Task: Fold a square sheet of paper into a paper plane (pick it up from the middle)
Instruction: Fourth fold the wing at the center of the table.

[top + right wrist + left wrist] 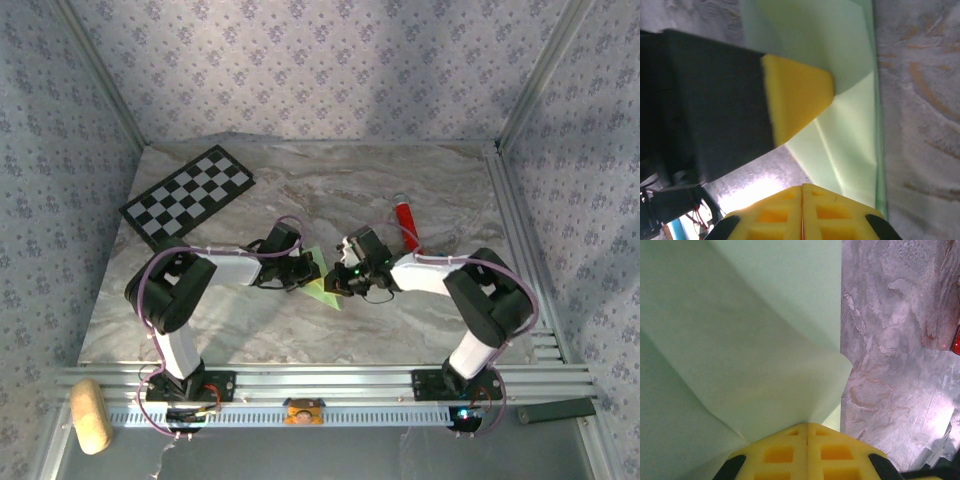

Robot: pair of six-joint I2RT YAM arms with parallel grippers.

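Green paper sheet (322,285) on marble table (300,200), left gripper (806,424) clamped on it, right gripper (802,186) closed alongside

Right jaws closed, tips seemingly touching folded green paper (852,132).

I see the light green sheet (322,280) partly folded, with creases and curling flaps, just below the frame's centre.

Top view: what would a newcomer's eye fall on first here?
The light green paper, partly folded, sits at the centre. The left gripper is shut on a fold, and the right gripper, also shut, sits at its edge. A checkerboard lies far left, a red tube just right of centre.
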